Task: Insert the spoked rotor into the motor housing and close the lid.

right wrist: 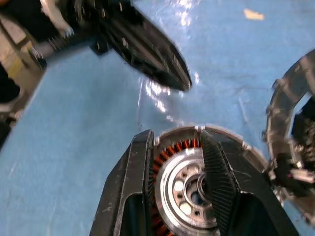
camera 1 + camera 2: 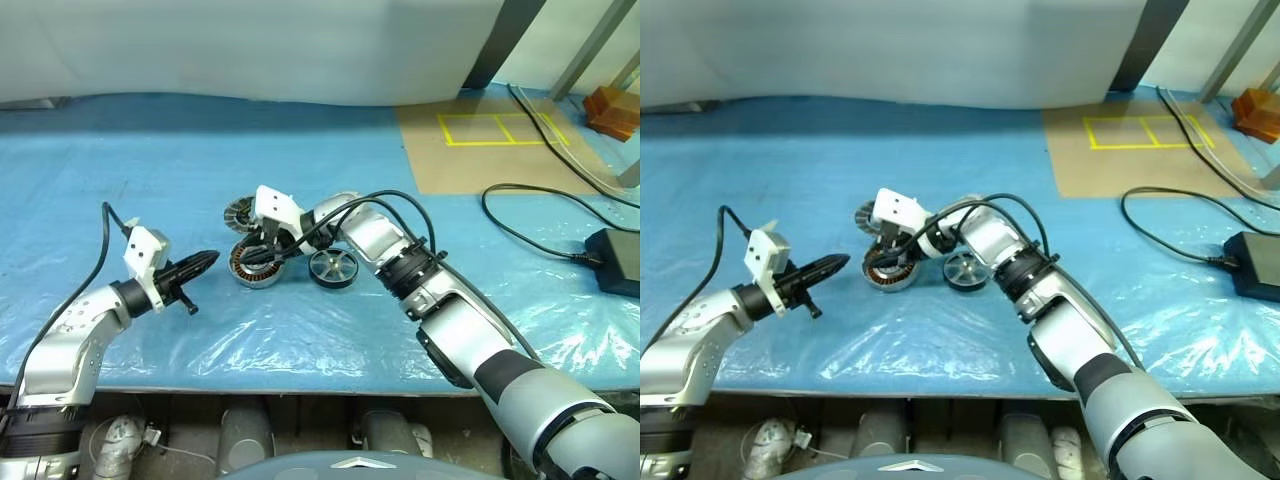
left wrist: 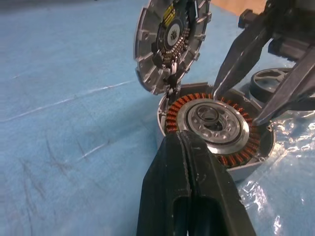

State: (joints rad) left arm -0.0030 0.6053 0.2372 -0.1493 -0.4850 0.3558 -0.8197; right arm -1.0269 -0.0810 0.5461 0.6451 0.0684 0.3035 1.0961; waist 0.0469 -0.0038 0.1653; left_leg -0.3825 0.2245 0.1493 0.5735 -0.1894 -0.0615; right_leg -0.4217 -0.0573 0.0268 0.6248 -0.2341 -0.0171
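A blue plastic sheet (image 2: pixel 300 330) covers the tabletop (image 2: pixel 470 160) — bare brown at the far right, marked with yellow tape (image 2: pixel 500 128). A black cable (image 2: pixel 530 225) runs to a black box (image 2: pixel 615 262).

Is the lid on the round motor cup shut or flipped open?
Open. The lid stands up on edge behind the motor housing, so the copper windings and the pale hub show.
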